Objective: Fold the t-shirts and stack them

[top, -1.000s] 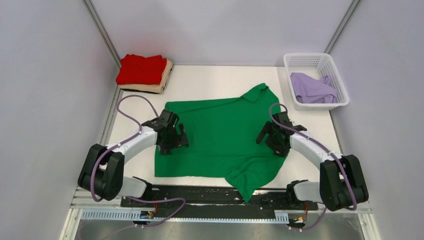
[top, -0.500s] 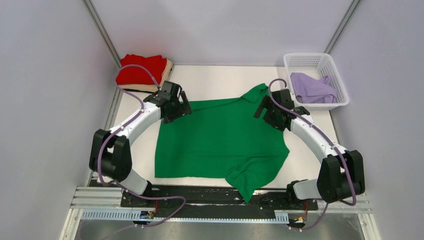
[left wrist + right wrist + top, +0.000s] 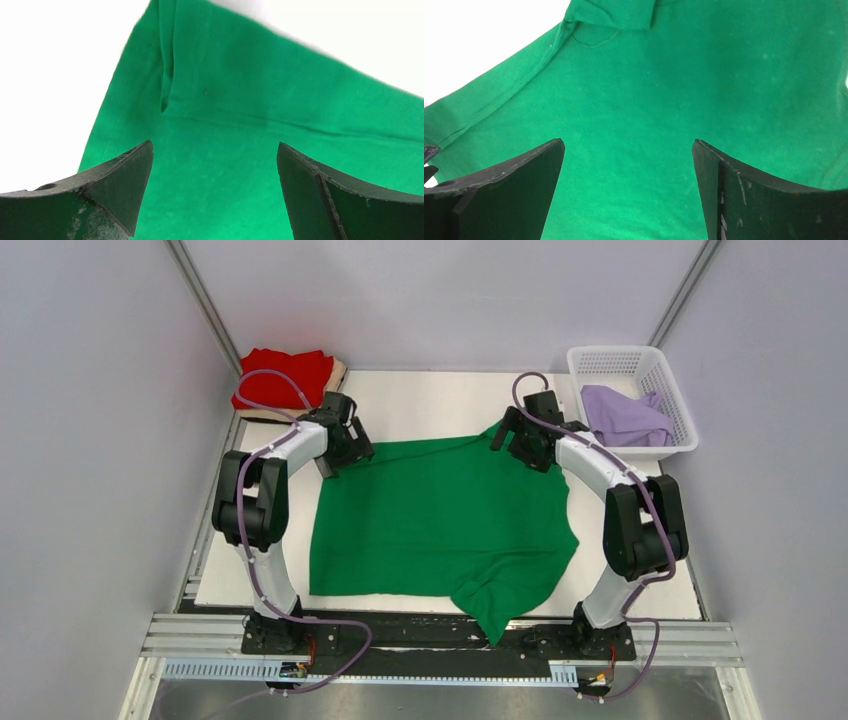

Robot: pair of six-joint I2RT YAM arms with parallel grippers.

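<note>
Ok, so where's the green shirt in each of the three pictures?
Top external: the green t-shirt lies spread across the middle of the table.
Left wrist: the green t-shirt fills most of the picture, with table at the upper corners.
Right wrist: the green t-shirt fills nearly everything, with table only at the upper left.
Shared landmark: the white table bordering the shirt's edge.

A white lattice basket (image 3: 612,362) stood at the far right corner of the white table (image 3: 430,405). Pale grey walls (image 3: 100,440) closed in the table on the left, right and far sides, with a slanted metal post (image 3: 205,310) at each far corner. Metal rails (image 3: 200,645) ran along the near edge.
</note>
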